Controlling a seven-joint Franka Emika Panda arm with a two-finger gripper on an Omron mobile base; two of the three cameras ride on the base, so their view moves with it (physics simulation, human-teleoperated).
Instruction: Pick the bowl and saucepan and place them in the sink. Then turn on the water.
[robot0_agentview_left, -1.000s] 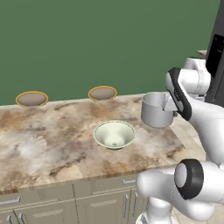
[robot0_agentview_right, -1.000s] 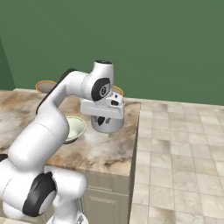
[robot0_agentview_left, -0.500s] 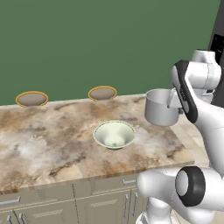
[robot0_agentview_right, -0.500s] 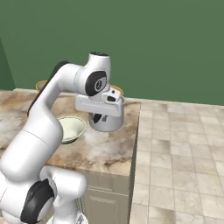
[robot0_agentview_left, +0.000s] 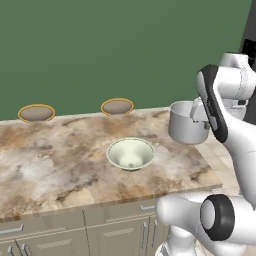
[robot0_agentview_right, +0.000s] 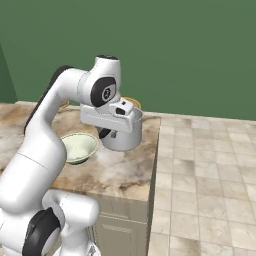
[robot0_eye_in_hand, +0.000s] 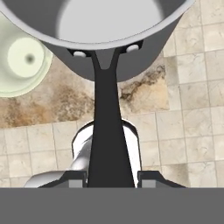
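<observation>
The silver-grey saucepan (robot0_agentview_left: 186, 123) (robot0_agentview_right: 123, 138) hangs just above the right end of the marble counter (robot0_agentview_left: 60, 170), close to its edge. My gripper (robot0_eye_in_hand: 109, 177) (robot0_agentview_right: 107, 132) is shut on its dark handle (robot0_eye_in_hand: 106, 122), and the pot's open mouth (robot0_eye_in_hand: 109, 22) lies straight ahead of the fingers. The pale greenish bowl (robot0_agentview_left: 131, 153) (robot0_agentview_right: 79, 147) (robot0_eye_in_hand: 21, 57) sits upright on the counter, left of the saucepan and apart from it. The sink and the water are out of view.
Two flat brown discs with gold rims (robot0_agentview_left: 36, 113) (robot0_agentview_left: 117, 106) lie at the counter's back edge against the green wall. The counter ends just right of the saucepan, with tiled floor (robot0_agentview_right: 210, 175) beyond. A dark tall unit (robot0_agentview_left: 248, 35) stands at the far right.
The saucepan has drifted slightly right in my grip while the arm's upper links rose. The bowl has stayed put.
</observation>
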